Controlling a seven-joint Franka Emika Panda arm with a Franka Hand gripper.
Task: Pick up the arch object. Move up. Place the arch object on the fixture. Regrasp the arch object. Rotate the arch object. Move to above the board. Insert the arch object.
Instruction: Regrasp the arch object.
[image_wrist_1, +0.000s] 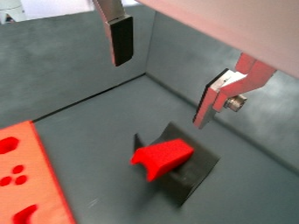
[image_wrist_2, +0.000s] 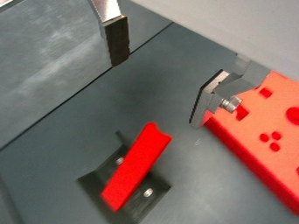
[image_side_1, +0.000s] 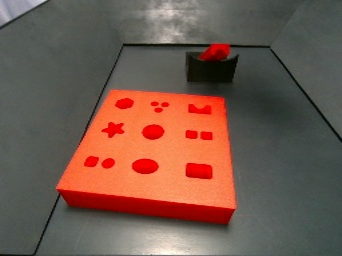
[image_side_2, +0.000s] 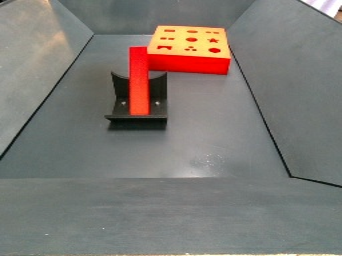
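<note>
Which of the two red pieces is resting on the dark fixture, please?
The slim arch object, leaning in the fixture; the board lies flat on the floor. The open claw holds nothing.

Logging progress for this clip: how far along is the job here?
Done: the arch object rests on the fixture. In hand: nothing; in both wrist views the gripper hangs open above it, fingers apart and empty. Left: regrasp, rotate, move above the board and insert; its holes look unfilled.

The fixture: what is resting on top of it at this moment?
The arch object lies along the fixture, touched by nothing else. The gripper hangs open above it, empty. The fixture's top under the bar is covered.
</note>
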